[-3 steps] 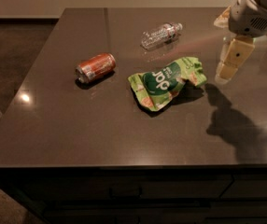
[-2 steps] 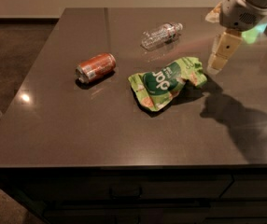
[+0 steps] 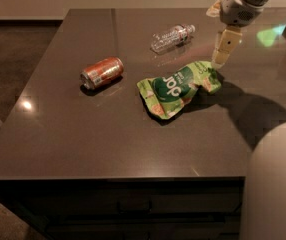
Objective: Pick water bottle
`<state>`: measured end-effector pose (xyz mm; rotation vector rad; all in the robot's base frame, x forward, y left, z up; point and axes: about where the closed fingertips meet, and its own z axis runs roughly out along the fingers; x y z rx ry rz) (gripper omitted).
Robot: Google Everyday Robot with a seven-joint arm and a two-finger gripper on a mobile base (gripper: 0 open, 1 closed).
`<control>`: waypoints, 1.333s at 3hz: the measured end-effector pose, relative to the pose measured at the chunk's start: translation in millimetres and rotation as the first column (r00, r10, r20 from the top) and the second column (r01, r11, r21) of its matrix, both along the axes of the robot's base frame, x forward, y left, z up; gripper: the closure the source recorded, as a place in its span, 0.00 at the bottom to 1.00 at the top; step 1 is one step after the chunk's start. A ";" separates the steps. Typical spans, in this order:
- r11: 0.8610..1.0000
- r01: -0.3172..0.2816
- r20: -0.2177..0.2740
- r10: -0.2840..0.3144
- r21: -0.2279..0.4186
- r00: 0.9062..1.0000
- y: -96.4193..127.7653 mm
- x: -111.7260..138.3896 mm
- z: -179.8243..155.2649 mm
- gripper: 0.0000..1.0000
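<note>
The water bottle (image 3: 172, 37) is small, clear and ribbed, with a pale cap and a thin reddish label band. It lies on its side at the back of the dark table (image 3: 83, 134), cap pointing right. My gripper (image 3: 223, 54) hangs from the arm at the upper right. It is to the right of the bottle and a little nearer, above the right end of the green snack bag (image 3: 178, 88). It holds nothing.
An orange-red soda can (image 3: 102, 72) lies on its side left of the bag. A pale rounded part of my body (image 3: 275, 184) fills the lower right corner. The table's left and front edges drop to the floor.
My gripper has moved left and toward the back of the table, closer to the bottle. The bottle, can and bag have not moved.
</note>
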<state>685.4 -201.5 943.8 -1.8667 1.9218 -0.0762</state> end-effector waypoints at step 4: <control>0.968 -0.116 0.203 0.162 -0.223 0.966 60.8 67.7 -9.4 0.00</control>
